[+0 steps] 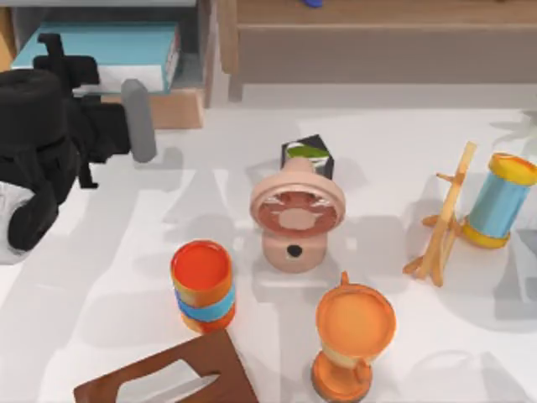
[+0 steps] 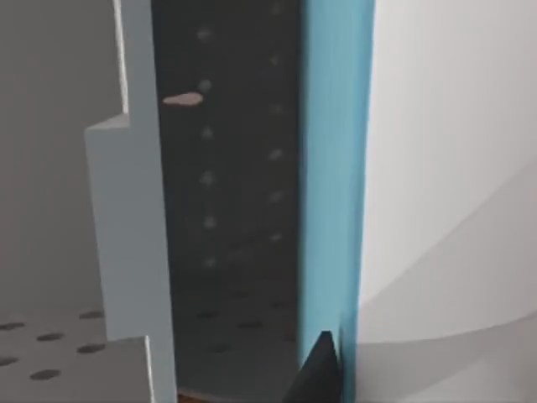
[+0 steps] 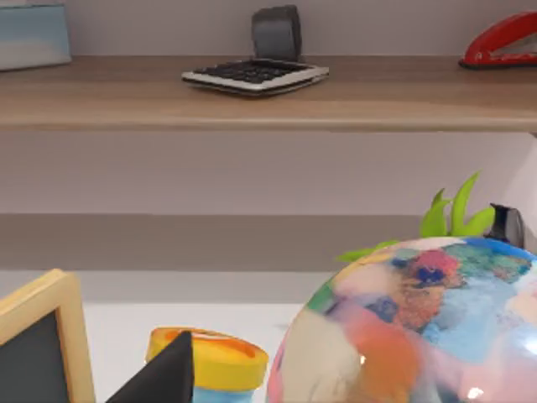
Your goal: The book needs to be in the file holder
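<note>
The teal-blue book point(image 1: 101, 46) lies flat inside the grey file holder point(image 1: 204, 42) at the table's far left corner, above the holder's tan base block point(image 1: 178, 109). My left gripper point(image 1: 138, 117) hovers just in front of that block, its black wrist out to the left. In the left wrist view the book's teal edge point(image 2: 336, 168) stands close up beside a grey holder wall point(image 2: 126, 252), with a dark part of the left gripper point(image 2: 319, 374) against that edge. A dark part of my right gripper point(image 3: 164, 378) shows low in the right wrist view.
A pink fan point(image 1: 295, 214) and a black box point(image 1: 309, 155) stand mid-table. Nearer are an orange-and-blue cup point(image 1: 201, 285), an orange goblet point(image 1: 354, 332) and a brown tissue box point(image 1: 168, 382). A wooden stand point(image 1: 445, 218) and a blue spool point(image 1: 499, 201) sit right. A long wooden shelf point(image 1: 377, 34) lines the back.
</note>
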Robot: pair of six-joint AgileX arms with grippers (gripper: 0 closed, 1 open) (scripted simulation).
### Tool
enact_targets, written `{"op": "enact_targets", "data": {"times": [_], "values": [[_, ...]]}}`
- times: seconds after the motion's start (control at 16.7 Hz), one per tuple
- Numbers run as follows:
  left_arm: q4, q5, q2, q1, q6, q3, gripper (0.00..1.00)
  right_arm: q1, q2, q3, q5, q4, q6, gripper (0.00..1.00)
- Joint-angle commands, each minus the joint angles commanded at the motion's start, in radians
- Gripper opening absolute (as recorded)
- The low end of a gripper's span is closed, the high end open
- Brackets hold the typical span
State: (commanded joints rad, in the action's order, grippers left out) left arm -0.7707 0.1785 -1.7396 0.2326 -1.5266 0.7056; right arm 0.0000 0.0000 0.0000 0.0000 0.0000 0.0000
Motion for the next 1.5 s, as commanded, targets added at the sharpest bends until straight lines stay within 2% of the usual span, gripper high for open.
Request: {"op": "enact_targets", "data": {"times": [0.9,1.5], "values": [[0.008,-0.017,-0.107,-0.016,-0.004,0.115,0.00,0.000,0.000,0.000,0.000,0.000,0.000,1.00],[0.008,-0.017,-0.107,-0.016,-0.004,0.115,0.75,0.000,0.000,0.000,0.000,0.000,0.000,1.00]]}}
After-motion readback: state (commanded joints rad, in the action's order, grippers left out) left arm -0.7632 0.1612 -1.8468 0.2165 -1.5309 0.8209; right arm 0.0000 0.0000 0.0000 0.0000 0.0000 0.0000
